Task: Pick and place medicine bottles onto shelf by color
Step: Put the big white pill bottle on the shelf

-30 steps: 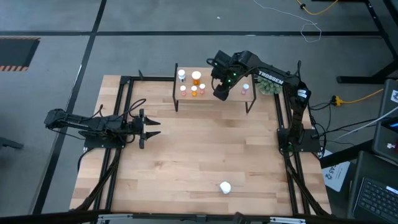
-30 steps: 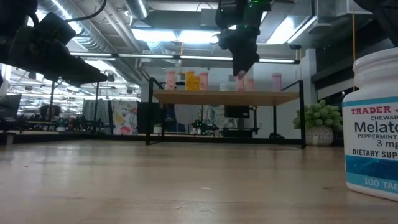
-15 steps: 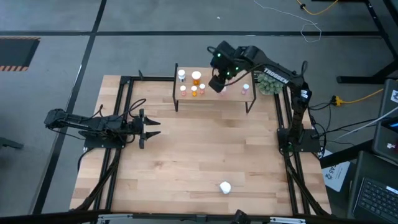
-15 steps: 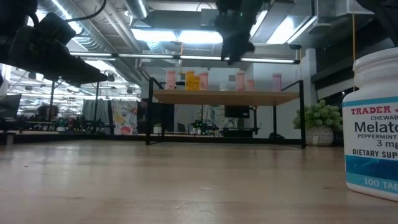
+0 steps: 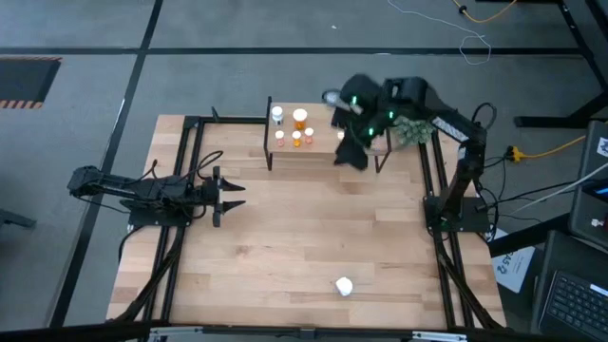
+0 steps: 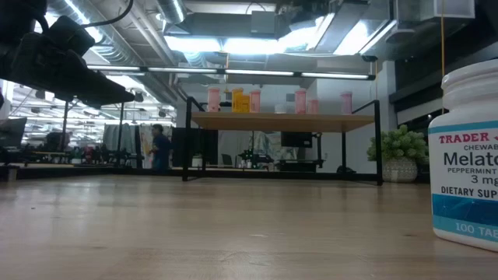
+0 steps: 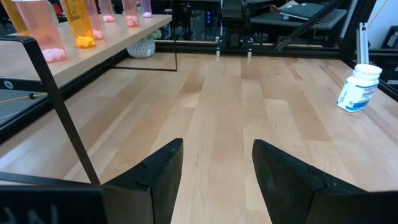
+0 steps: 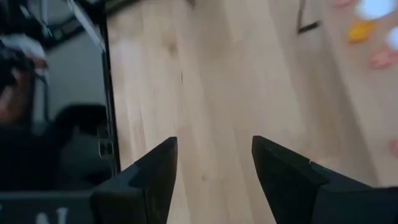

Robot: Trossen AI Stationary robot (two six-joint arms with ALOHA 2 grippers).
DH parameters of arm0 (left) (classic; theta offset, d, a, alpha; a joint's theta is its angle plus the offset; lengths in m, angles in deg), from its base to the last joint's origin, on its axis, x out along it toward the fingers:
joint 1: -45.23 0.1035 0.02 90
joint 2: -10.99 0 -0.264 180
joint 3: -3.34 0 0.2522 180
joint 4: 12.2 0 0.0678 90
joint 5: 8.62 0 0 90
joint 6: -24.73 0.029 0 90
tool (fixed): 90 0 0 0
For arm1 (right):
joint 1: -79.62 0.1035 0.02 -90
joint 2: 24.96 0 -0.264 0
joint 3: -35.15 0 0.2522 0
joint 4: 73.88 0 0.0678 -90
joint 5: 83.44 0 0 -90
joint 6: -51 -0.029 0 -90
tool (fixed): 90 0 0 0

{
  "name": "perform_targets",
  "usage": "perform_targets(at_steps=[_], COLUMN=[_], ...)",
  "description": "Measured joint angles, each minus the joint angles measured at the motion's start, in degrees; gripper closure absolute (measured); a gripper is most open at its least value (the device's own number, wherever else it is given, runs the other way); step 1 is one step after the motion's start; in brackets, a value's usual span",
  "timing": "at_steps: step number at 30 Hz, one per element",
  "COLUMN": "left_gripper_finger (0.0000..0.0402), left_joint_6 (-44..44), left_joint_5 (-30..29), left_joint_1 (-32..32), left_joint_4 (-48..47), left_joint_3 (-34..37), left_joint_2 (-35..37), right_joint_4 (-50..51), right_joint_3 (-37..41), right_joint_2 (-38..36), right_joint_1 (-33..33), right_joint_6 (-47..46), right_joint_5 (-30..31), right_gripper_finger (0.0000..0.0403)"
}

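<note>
**Right gripper empty above the shelf's front edge**

Right gripper [image 5: 350,152] hangs blurred over the front edge of the shelf [image 5: 323,152], toward its right end, at the desk's far edge. Its wrist view shows the two dark fingers [image 8: 149,177] spread apart with nothing between them, bare desk [image 5: 304,237] boards below and the desk's black frame rail off to one side.

Left gripper [image 5: 233,195] waits near the desk's left edge, pointing inward, its fingers [image 7: 158,174] also wide and empty, with open wood ahead of them.

On the shelf, the medicine bottles [image 6: 233,99] stand upright in a row: pink and orange ones toward the left end, more pink ones toward the right, seen against the ceiling lights in the low view. One white bottle [image 5: 344,285] stands alone near the desk's front edge, well apart from the shelf and both arms; it fills the right side of the low view.

Between the shelf and that bottle, the desk's middle lies open. A small potted plant [image 5: 411,131] sits just beside the shelf's right end, near the right arm's base.
</note>
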Motion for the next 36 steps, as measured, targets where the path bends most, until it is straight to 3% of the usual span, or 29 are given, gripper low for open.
perform_targets(at_steps=[9, 16, 25, 36], left_gripper_finger=[0.0212, 0.0212, 0.0212, 0.0212], left_joint_6=[0.0, -1.0, -1.1, -1.2], left_joint_5=[0.0, 0.0, 0.0, 0.0], left_joint_1=[0.0, 0.0, 0.0, 0.0], left_joint_4=[-0.1, -0.1, -0.1, -0.2], left_joint_3=[0.0, 0.0, 0.0, 0.0], left_joint_2=[0.0, 0.0, 0.0, 0.0], right_joint_4=[-0.8, -1.7, -12.6, -26.7], right_joint_3=[6.6, 19.6, 36.7, 46.0], right_joint_2=[-0.4, -0.3, -0.3, -0.3], right_joint_1=[19.0, 29.4, 39.0, 43.7], right_joint_6=[-5.3, -14.0, -30.4, -38.4], right_joint_5=[14.8, 15.2, 15.2, 15.2], right_gripper_finger=[0.0192, 0.0192, 0.0192, 0.0192])
